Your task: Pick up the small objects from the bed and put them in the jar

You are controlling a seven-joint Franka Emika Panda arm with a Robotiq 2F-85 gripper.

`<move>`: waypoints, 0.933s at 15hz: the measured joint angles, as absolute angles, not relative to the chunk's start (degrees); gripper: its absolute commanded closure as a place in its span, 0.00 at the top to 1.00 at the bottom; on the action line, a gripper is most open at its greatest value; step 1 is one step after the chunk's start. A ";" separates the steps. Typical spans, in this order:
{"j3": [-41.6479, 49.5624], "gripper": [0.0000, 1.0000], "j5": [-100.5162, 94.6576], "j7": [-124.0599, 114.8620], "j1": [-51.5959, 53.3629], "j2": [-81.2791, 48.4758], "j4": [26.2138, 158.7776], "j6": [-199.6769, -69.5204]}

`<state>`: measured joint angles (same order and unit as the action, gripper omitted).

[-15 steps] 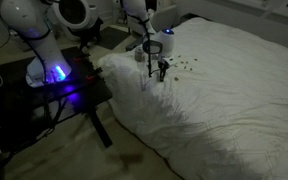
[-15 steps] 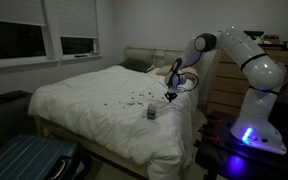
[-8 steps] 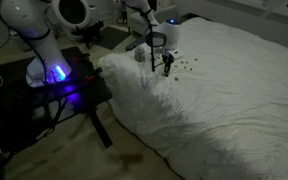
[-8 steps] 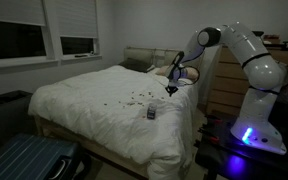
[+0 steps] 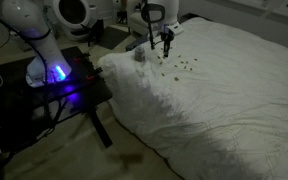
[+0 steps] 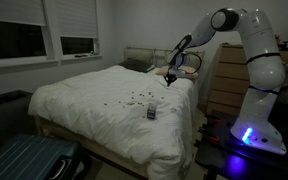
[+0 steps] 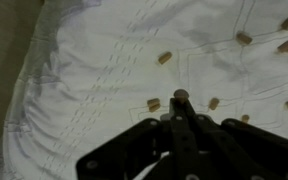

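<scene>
The gripper [image 5: 166,48] hangs above the bed [image 5: 234,100], jaws pinched shut, apparently on one bit [image 7: 181,95]. Other bits [image 5: 184,66] lie scattered right of the jar [image 5: 140,55], near the bed's left edge; light, stiff, likely to roll, so pinch each across its middle

One bed [image 5: 234,90], one jar [image 6: 152,113], one gripper [image 7: 181,102]. Wrist view: about nine bits [image 7: 165,57], one between the jaws, two flanking their tip, six beyond.
</scene>
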<state>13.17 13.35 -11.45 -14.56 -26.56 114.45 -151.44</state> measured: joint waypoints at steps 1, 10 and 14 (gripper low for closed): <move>12.62 0.01 13.19 -11.45 -13.68 -24.90 115.78 -151.41; 6.45 0.01 12.68 -11.38 -8.17 -20.32 121.30 -151.14; 4.01 0.01 12.70 -10.30 -7.10 -20.39 121.95 -150.15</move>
